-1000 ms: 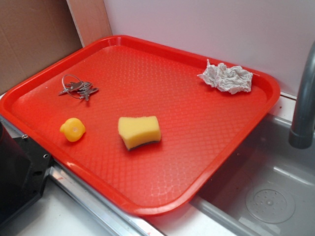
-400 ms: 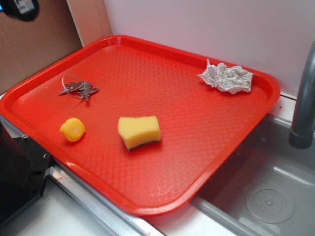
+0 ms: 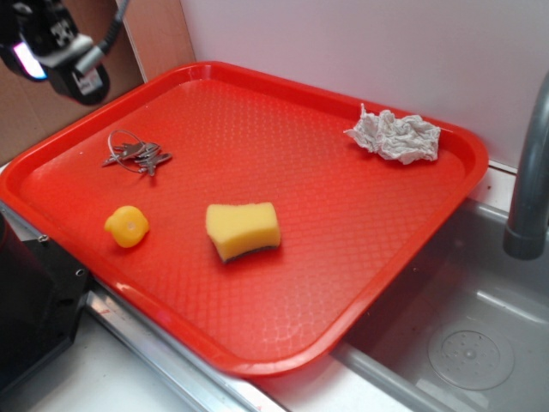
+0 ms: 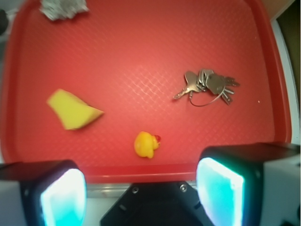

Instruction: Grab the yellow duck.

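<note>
A: Four things lie on the red tray [image 3: 343, 275]: the yellow duck [image 3: 127, 226], a yellow sponge [image 3: 243, 230], a bunch of keys [image 3: 135, 154] and a crumpled paper towel [image 3: 395, 136]. Where does the duck sit?

B: Near the tray's front-left rim, well apart from the sponge to its right and the keys behind it. In the wrist view the duck [image 4: 146, 144] lies between the two lit pads, nearer the camera than the sponge [image 4: 71, 109].

A: And the gripper [image 3: 60, 51]?

B: High in the top-left corner of the exterior view, above the tray's far-left edge and touching nothing. Its fingers [image 4: 220, 193] stand wide apart and empty.

A: What could go wrong?

B: I'd judge the sponge the main trap, being the same colour and larger. The duck is small, rounded and close to the raised rim, so a finger could land on the rim, or a late closing could squeeze the duck out sideways.

A: Anything changed from a second ago?

B: Then no gripper showed at all. Shortly afterwards a sliver showed in the corner, and now more of it is in view. Nothing on the tray has moved.
</note>
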Controlling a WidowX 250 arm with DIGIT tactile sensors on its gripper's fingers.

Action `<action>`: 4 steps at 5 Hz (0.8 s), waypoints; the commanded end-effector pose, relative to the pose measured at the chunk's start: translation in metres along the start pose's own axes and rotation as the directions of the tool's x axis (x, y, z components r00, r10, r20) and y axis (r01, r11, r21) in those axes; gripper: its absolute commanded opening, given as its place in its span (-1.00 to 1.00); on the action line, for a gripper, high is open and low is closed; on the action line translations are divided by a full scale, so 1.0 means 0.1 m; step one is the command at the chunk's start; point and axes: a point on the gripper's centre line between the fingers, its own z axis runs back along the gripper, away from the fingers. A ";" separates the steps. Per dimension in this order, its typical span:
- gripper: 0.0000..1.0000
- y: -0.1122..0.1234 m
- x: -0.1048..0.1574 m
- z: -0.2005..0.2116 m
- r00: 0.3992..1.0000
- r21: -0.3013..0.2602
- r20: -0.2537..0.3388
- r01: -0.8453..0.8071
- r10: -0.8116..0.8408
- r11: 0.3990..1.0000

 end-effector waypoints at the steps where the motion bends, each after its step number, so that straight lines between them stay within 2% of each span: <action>1: 1.00 0.03 -0.08 -0.42 0.998 0.051 -0.056 0.041 -0.038 0.998; 2: 1.00 0.02 -0.17 -0.65 0.994 0.087 -0.097 0.056 -0.047 0.995; 4: 1.00 0.13 -0.26 -1.04 0.988 0.104 -0.125 0.103 -0.089 0.989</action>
